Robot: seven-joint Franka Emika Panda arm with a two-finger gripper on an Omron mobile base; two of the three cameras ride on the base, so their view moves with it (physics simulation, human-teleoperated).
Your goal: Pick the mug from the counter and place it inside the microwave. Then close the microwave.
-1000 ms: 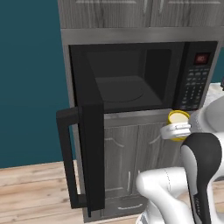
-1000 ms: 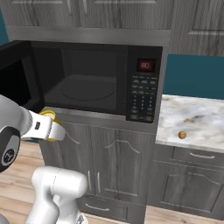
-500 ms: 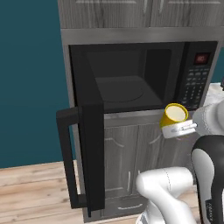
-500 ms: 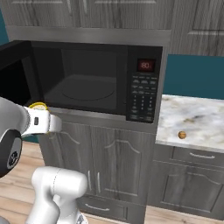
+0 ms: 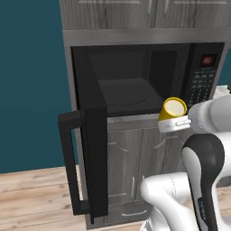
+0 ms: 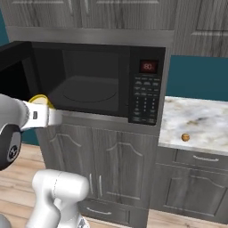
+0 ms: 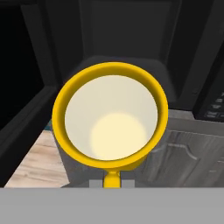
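The claw [image 5: 177, 124] is clamped on the yellow mug [image 5: 173, 113], held in the air just in front of the open microwave [image 5: 135, 76], near its right side. The mug is tipped, its long axis leaning toward the cavity and its cream mouth [image 7: 110, 121] facing the hand camera.

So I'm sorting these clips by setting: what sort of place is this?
A rendered home kitchen, it seems. A black built-in microwave sits open among grey woodgrain cabinets, next to a marble-look counter. The end effector holds a yellow mug in front of the oven.
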